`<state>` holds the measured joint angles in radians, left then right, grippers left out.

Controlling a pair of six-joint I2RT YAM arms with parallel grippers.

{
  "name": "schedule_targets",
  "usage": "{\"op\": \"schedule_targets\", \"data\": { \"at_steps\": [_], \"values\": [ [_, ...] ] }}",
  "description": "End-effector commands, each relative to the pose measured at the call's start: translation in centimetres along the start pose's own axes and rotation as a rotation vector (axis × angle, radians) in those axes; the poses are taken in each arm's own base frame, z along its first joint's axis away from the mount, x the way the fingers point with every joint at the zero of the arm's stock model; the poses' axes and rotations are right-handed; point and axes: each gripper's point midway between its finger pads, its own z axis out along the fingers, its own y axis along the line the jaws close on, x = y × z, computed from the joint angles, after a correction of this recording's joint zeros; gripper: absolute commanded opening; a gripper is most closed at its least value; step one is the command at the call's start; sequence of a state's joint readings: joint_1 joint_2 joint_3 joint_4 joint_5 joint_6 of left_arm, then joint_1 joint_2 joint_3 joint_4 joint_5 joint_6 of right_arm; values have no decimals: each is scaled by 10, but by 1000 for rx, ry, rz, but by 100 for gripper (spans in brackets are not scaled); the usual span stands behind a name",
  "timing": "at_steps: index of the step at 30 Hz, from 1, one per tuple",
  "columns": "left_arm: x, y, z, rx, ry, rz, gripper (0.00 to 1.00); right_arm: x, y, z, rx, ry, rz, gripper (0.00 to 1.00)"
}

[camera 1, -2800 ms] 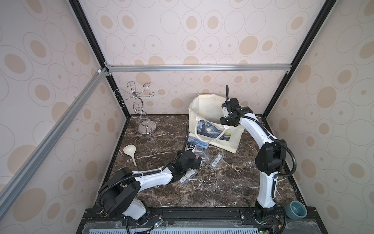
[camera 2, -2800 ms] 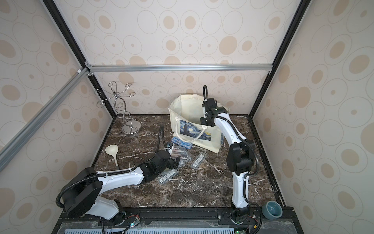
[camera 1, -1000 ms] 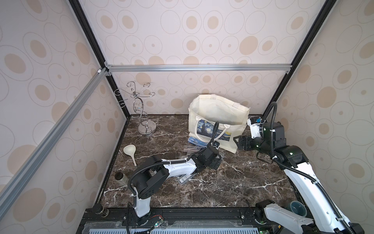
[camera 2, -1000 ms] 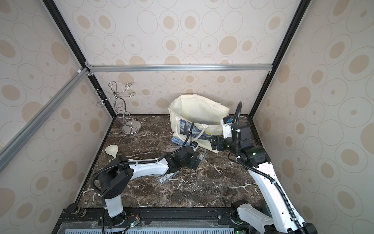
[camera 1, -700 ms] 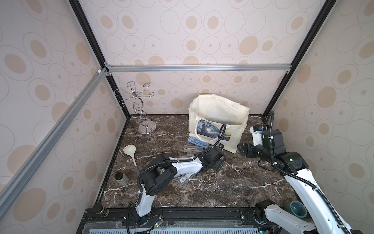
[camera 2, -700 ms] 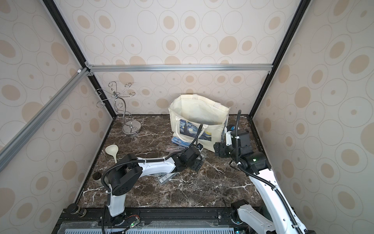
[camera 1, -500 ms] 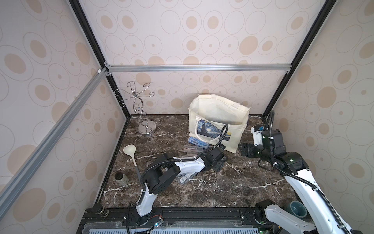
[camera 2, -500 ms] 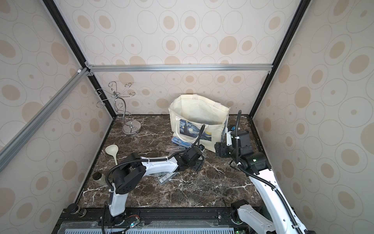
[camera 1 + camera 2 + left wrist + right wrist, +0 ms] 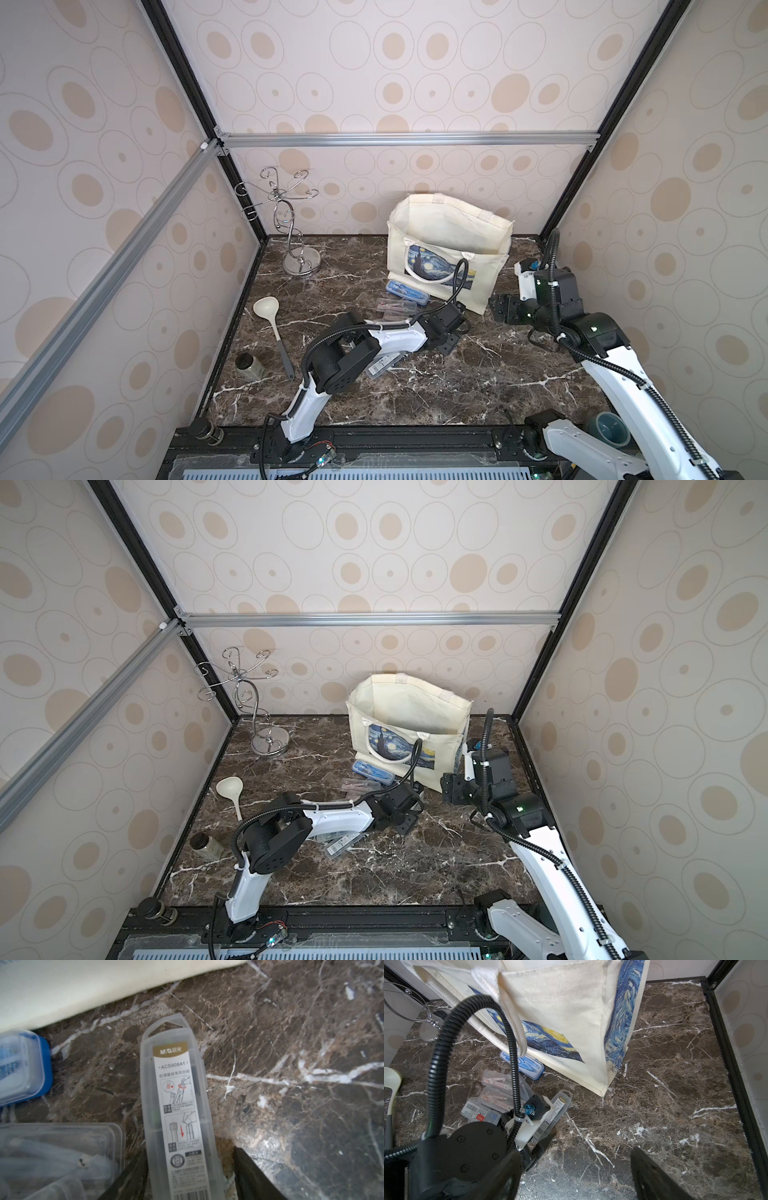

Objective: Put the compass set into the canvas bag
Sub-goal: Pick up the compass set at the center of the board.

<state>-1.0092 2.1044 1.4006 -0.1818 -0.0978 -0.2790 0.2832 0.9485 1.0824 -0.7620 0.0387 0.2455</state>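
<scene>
Straddling the near end of the clear compass case [image 9: 176,1105], my left gripper [image 9: 189,1153] has its jaws partly spread. One finger [image 9: 133,1176] lies against a long edge of the case. The other finger [image 9: 249,1169] stands just clear of the opposite edge, so nothing is clamped yet. The case lies flat on the marble table top [image 9: 291,1084], label up. Its hang tab points toward the canvas bag [image 9: 83,991], and the case is near the bag's base but apart from it.

Recommended procedure, as I judge it:

1. Centre the jaws across the case so that both fingers meet the long edges squarely. The plastic looks slick, and an uneven squeeze could skew or eject it.
2. Expect the far end to droop, since the hold is at one end. Grip firmly before lifting.
3. Lift straight up. A clear box [image 9: 58,1147] of pale parts sits just beside the contacted edge, and a blue-based case [image 9: 22,1066] lies by the bag's foot. Either could be dragged along.
4. Carry the case above the rim of the bag. In both top views the bag [image 9: 486,286] stands upright with its mouth open. Avoid the handle [image 9: 517,1028] hanging over the printed front.

My right gripper [image 9: 576,1154] is spread wide and empty, near the bag's front corner, and is available to steady the rim.
</scene>
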Motion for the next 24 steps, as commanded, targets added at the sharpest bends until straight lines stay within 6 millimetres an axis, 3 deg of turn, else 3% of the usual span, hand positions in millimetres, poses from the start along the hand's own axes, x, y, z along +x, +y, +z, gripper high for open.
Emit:
{"op": "schedule_targets", "data": {
  "at_steps": [1, 7, 12, 18, 24],
  "values": [
    [8, -5, 5, 5, 48, 4, 58, 1, -2, 0, 9, -11, 9, 84],
    [8, -1, 3, -15, 25, -6, 46, 2, -2, 0, 6, -12, 9, 84],
    [1, 1, -11, -7, -65, 0, 39, 2, 0, 2, -5, -7, -3, 84],
    [-13, 3, -47, 16, -254, 3, 39, 2, 11, 4, -65, 6, -28, 84],
    [-31, 6, -100, 68, -498, -39, 39, 7, 37, 8, -212, 38, -58, 84]
  ]
}}
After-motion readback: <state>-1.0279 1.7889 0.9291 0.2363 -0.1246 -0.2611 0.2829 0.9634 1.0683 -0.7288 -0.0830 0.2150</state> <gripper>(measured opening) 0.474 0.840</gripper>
